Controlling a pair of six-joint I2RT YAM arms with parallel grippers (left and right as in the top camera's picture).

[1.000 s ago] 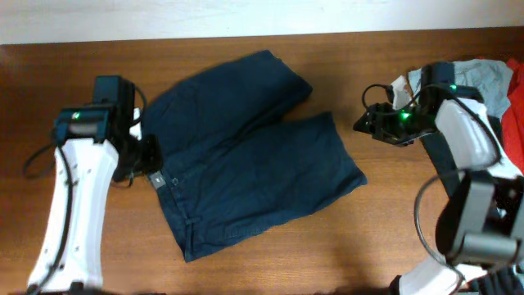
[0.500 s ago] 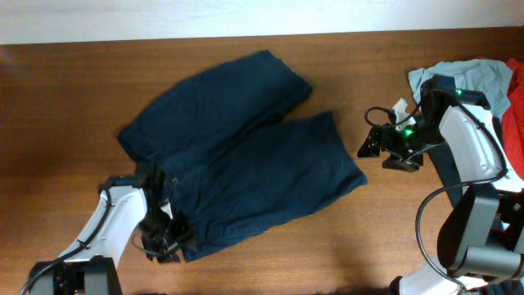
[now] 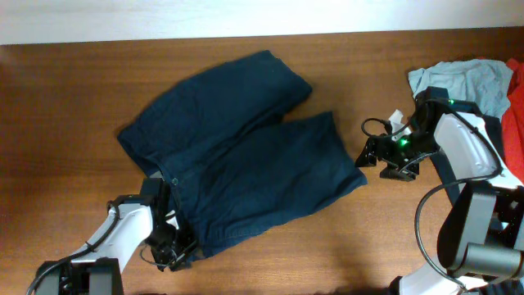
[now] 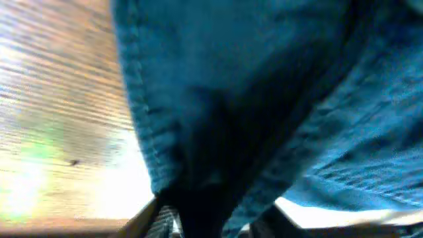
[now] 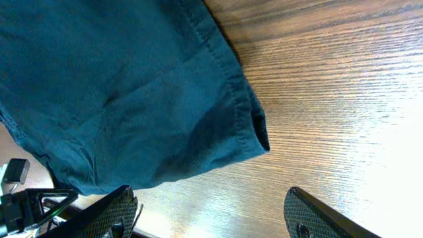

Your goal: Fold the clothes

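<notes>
The dark navy shorts (image 3: 237, 156) lie spread flat on the wooden table, waistband at the left and two legs pointing right. My left gripper (image 3: 173, 248) is at the waistband's front-left corner, and in the left wrist view its jaws (image 4: 215, 221) hold a dark fold of the shorts (image 4: 251, 99) between them. My right gripper (image 3: 367, 156) is open and empty just right of the near leg's hem corner. In the right wrist view its fingers (image 5: 208, 201) straddle bare wood, with the hem corner of the shorts (image 5: 244, 125) just ahead.
A pale light-blue shirt (image 3: 463, 80) and a red cloth (image 3: 516, 123) are piled at the table's right edge, behind my right arm. The table's far edge meets a white wall. Bare wood (image 3: 74, 106) lies left of the shorts.
My left arm swung from beside the waistband down to the front-left corner and settled on the cloth there. My right gripper moved down and in towards the near leg's hem corner.
</notes>
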